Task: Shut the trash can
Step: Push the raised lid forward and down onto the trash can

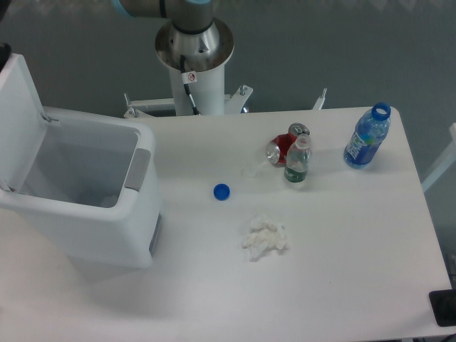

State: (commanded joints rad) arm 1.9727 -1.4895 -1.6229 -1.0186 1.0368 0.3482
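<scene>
Fixed cam: gripper (3,32) barely in view, dark bit cut off at top-left edge, touching or just behind lid (20,117) top; can't tell if fingers are apart or together. Trash can (107,214) right below it, lid up, tilted. Inside contents unclear. Blue cap (221,191) mid-table, bottles to the right.

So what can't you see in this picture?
- Gripper: only a dark bit at the left edge behind the lid; open or shut cannot be told.
- Trash can: its bottom is partly hidden by the front wall; something pale lies there, too unclear to name.
- Green-label bottle: label too small to read.
- Red can: partly hidden behind that bottle.
</scene>
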